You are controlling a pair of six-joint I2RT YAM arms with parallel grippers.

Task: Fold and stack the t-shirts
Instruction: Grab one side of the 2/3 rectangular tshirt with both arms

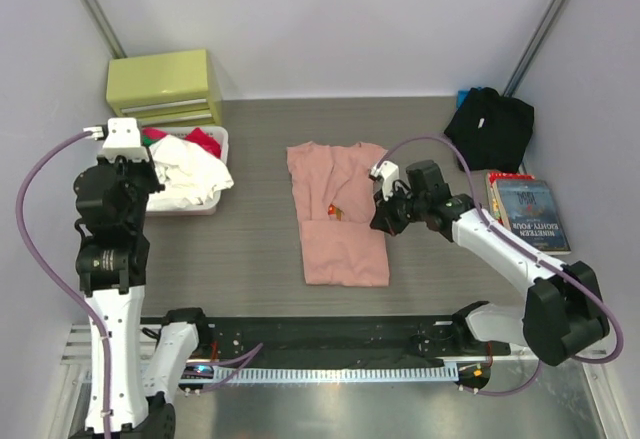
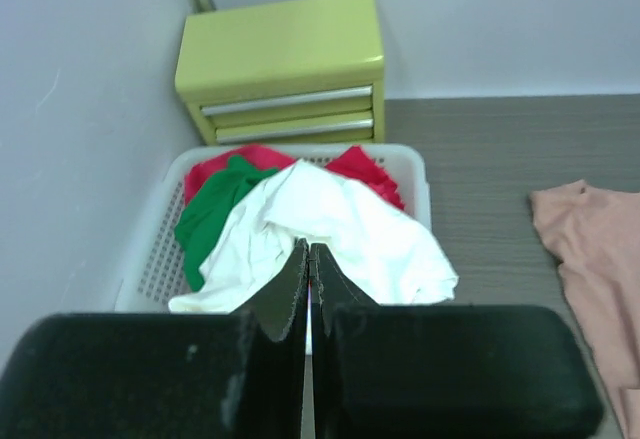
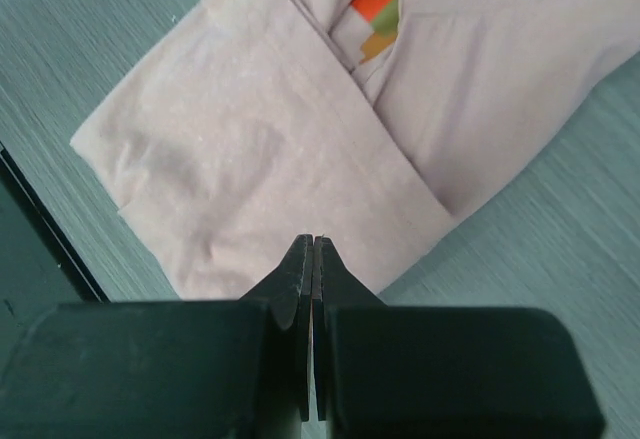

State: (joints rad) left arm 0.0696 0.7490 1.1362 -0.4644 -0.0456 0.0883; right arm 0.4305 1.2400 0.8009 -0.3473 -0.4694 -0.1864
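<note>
The pink t-shirt [image 1: 338, 221] lay in the middle of the desk [image 1: 250, 249], long axis twelve to six o'clock, the right arm's [image 1: 500, 249] jaws shut and empty at its three o'clock edge, the left arm's [image 1: 108, 319] jaws likewise shut and empty well off at nine.

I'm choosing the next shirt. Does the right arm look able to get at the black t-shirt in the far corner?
Probably yes: the black t-shirt lies on that arm's side, bare table separates it from the shut right fingers, and the book sits off to the side.
</note>
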